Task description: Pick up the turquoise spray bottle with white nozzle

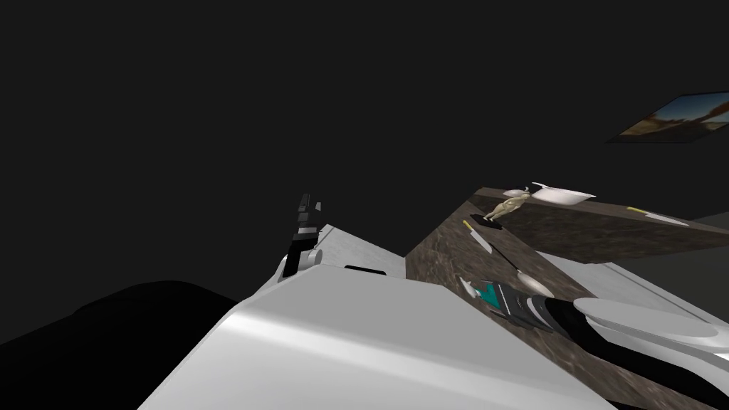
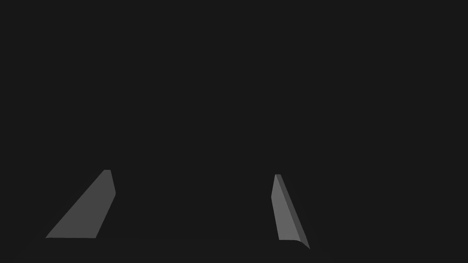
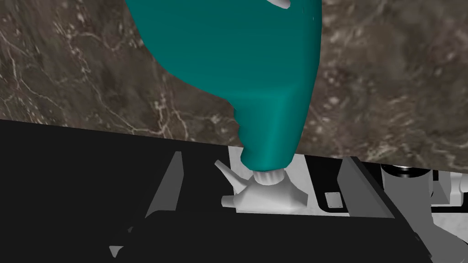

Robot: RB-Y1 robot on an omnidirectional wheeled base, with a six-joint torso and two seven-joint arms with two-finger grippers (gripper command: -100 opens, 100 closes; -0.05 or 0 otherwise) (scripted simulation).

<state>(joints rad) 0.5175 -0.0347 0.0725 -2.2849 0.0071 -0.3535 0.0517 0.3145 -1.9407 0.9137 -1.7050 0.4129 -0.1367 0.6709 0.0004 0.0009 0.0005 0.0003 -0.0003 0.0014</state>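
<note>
Currently the turquoise spray bottle (image 3: 237, 59) lies on the brown marbled counter (image 3: 68, 68) close to its edge, with the white nozzle (image 3: 267, 194) pointing toward that edge. Right gripper (image 3: 263, 155): fingers spread wide, one on each side of the nozzle and clear of it. Left gripper (image 2: 192, 173): raised well left of the counter, fingers equally wide apart.
</note>
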